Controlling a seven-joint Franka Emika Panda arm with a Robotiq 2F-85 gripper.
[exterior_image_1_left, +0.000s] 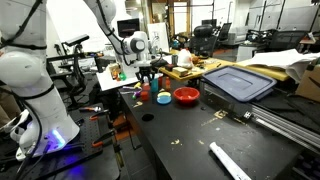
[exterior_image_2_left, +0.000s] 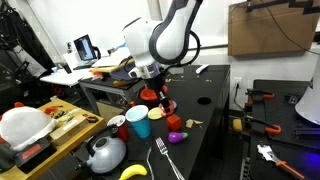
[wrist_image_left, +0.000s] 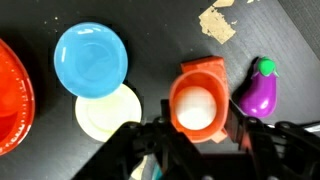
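Note:
An orange cup (wrist_image_left: 198, 98) with a white inside sits between my gripper's (wrist_image_left: 199, 122) two black fingers, which press on its left and right sides. It is upright and seen from above over the black table (wrist_image_left: 150, 20). A purple toy eggplant (wrist_image_left: 256, 88) lies just right of it, and a blue plate (wrist_image_left: 91, 60) and a white disc (wrist_image_left: 108, 113) are to its left. In both exterior views the gripper (exterior_image_1_left: 147, 76) (exterior_image_2_left: 151, 90) hangs low over the table with the orange cup (exterior_image_2_left: 150, 96) in it.
A red bowl (wrist_image_left: 12, 100) (exterior_image_1_left: 186, 96) is at the left edge of the wrist view. Tape scraps (wrist_image_left: 217, 22) lie on the tabletop. An exterior view shows a blue cup (exterior_image_2_left: 138, 122), a fork (exterior_image_2_left: 166, 160), a kettle (exterior_image_2_left: 106, 152) and a banana (exterior_image_2_left: 133, 172) nearby. A blue bin lid (exterior_image_1_left: 238, 82) lies further back.

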